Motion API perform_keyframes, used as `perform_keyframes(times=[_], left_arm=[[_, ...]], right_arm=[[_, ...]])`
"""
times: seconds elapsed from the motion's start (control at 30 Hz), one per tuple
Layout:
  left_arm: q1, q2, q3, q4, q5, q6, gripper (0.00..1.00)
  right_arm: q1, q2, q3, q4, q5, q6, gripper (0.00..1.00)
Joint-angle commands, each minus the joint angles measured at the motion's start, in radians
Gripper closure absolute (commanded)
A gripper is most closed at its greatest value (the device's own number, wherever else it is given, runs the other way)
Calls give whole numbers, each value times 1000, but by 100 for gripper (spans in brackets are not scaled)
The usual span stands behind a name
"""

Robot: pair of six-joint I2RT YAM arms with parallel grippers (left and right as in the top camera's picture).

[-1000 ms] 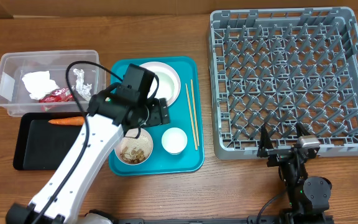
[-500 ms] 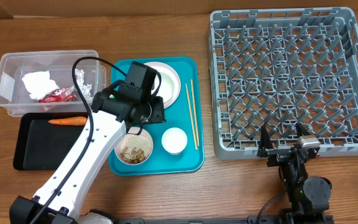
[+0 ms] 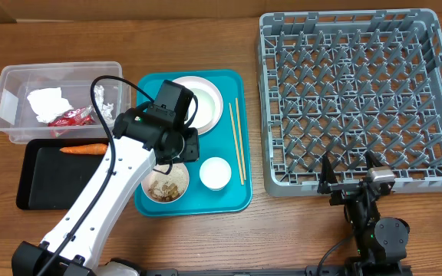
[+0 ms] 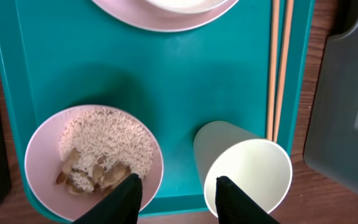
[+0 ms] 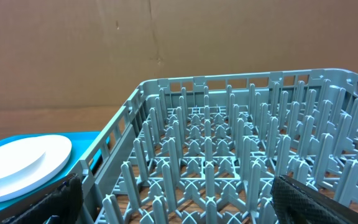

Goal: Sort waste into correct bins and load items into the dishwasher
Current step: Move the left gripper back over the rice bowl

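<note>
Hovering above the round white rice bowl (image 4: 40,142) at its rim, my left gripper (image 4: 178,188) stands apart. Small white cup (image 4: 247,171) crowds it; right gripper (image 5: 178,200) gapes.

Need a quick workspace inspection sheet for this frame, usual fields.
Surface: wooden table, nothing spilled on it.
Job's things: teal tray holds rice bowl, cup, plate, chopsticks. Dish rack has nothing loaded. Clear tub holds tissue, red wrapper, foil. Carrot lies on black tray.
Clutter: nothing seen.
Grippers: left hand part open over the rice bowl and cup, no grip visible. Right hand wide open at the rack's near edge, holding nothing.
Cables: black cable loops off the left arm above the tub.
Surroundings: cardboard wall behind the table.
</note>
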Motion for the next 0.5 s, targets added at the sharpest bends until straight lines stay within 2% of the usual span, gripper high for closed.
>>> perform_keyframes(times=[0.0,0.3,0.47], left_arm=[[-8,2,18,-10,-6,-29,60],[-33,9,-40,18,-26,-137,62],[-35,56,-41,29,-58,-155,61]], right_arm=[[-2,-10,-11,6,3,-2,0],[-2,-10,-11,6,3,-2,0],[-2,-10,-11,6,3,-2,0]])
